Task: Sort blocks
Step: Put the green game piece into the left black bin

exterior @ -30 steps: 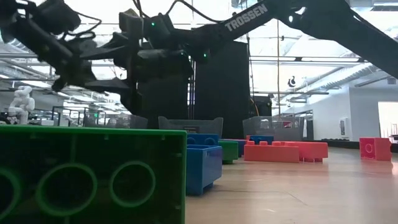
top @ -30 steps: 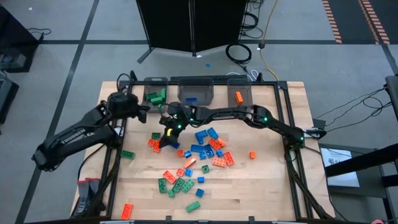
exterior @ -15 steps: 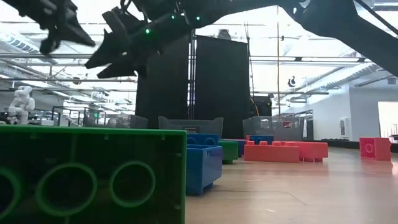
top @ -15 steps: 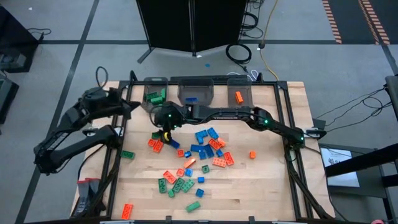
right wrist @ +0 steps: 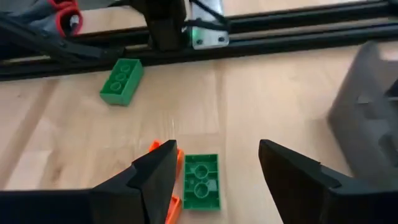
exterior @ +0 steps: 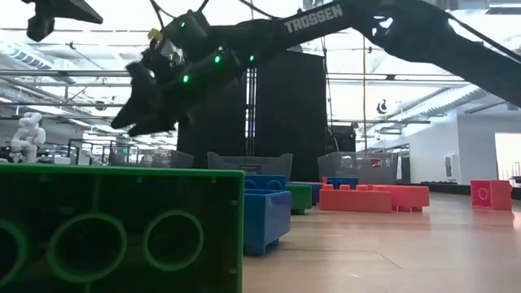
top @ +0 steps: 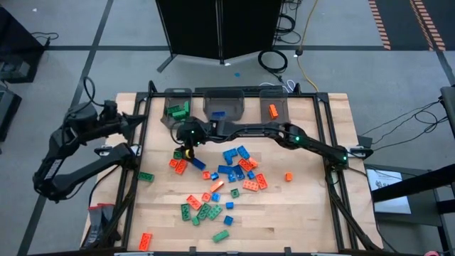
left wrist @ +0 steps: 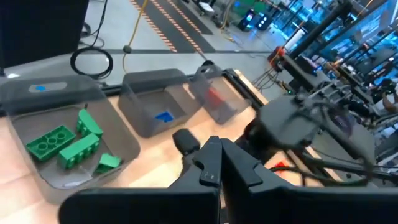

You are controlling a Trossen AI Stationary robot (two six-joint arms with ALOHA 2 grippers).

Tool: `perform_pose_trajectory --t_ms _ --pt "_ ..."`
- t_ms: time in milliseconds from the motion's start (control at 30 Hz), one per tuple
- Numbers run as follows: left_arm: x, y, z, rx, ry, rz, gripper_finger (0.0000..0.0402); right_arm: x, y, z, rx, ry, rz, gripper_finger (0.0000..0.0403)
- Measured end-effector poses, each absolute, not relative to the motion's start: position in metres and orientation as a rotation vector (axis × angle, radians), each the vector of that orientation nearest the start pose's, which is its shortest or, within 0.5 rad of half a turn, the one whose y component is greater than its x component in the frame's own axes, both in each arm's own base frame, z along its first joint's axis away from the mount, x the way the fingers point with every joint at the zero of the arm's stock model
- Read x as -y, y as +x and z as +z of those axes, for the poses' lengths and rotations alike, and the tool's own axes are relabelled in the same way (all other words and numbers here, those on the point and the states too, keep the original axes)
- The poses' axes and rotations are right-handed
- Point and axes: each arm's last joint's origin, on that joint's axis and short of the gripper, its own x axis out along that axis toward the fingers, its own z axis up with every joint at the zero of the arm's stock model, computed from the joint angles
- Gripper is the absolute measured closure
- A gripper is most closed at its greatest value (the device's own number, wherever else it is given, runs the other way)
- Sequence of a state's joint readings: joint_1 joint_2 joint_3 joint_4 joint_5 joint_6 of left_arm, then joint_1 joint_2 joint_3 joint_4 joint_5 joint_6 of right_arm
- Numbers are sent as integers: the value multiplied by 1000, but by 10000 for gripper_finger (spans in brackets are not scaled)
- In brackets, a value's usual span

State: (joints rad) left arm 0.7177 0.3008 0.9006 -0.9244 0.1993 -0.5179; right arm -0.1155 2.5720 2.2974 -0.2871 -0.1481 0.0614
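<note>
I see bare wooden tabletop (top: 306, 206) open on my right side; scattered green, blue and orange studded plastic bricks (top: 229, 168) crowd the middle.

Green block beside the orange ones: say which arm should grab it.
Right. The right gripper hangs open at a tilt just short of the green block, jaws not yet around it. The left gripper is shut and pulled back at the table's left edge.
</note>
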Motion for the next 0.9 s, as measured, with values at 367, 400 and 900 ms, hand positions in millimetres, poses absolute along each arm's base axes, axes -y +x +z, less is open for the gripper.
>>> perform_pose_trajectory --t_ms 367,400,900 --pt "-8 18 338 -139 -641 576 402 61 579 165 -545 156 -36 179" --pt "-8 18 338 -139 -641 576 402 62 580 161 -550 162 -39 179" --pt "-7 17 334 -182 -660 581 402 57 583 117 -623 244 -50 179"
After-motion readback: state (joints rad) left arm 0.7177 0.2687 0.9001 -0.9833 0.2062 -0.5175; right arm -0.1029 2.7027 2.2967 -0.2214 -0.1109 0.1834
